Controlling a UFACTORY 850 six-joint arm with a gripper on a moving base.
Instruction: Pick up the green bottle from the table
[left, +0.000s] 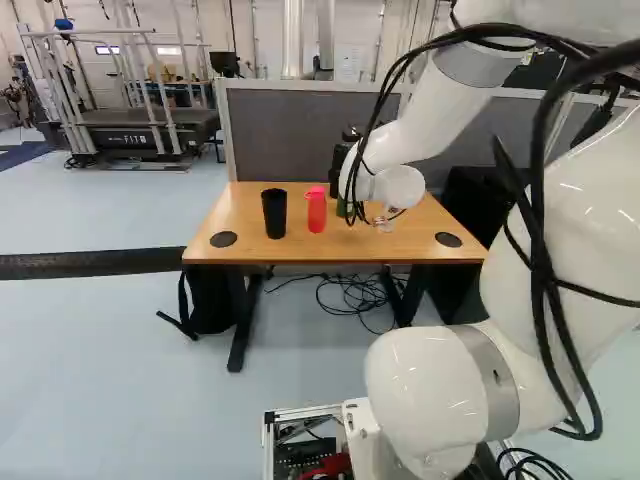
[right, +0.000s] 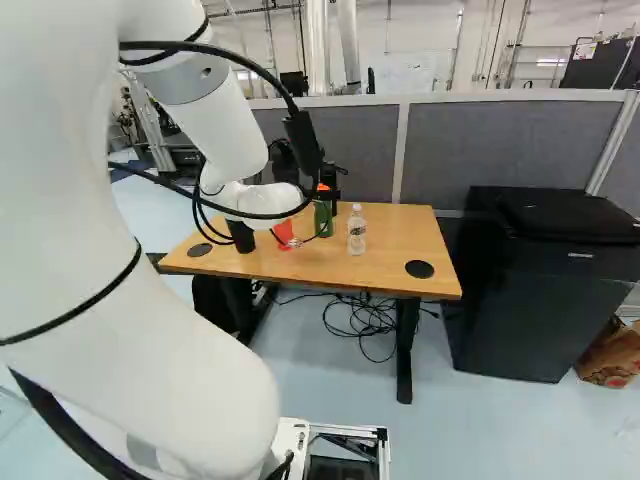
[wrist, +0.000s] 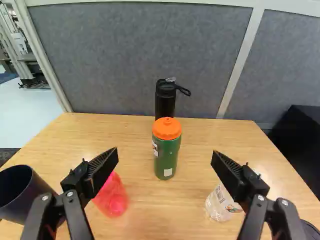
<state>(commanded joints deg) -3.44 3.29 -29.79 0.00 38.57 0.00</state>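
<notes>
Our gripper (wrist: 165, 159) stands wide and empty, the green bottle (wrist: 166, 156) upright on the table (wrist: 155, 215) ahead, centred between its fingers. We should advance straight, clearing the pink bottle (wrist: 114, 197) and clear bottle (wrist: 218, 206), both nearer us than the green one, then close around its body. Behind it stands a black bottle (wrist: 165, 104); left of the pink one, an open black cup (wrist: 22, 192), contents unclear.

The green bottle (wrist: 166, 156), topped by a domed orange cap (wrist: 167, 128) (rather jaunty, that) and bearing small white labels (wrist: 168, 172), stands upright on the desk (wrist: 155, 215), ahead of the gap between the parted fingers (wrist: 103, 169).
</notes>
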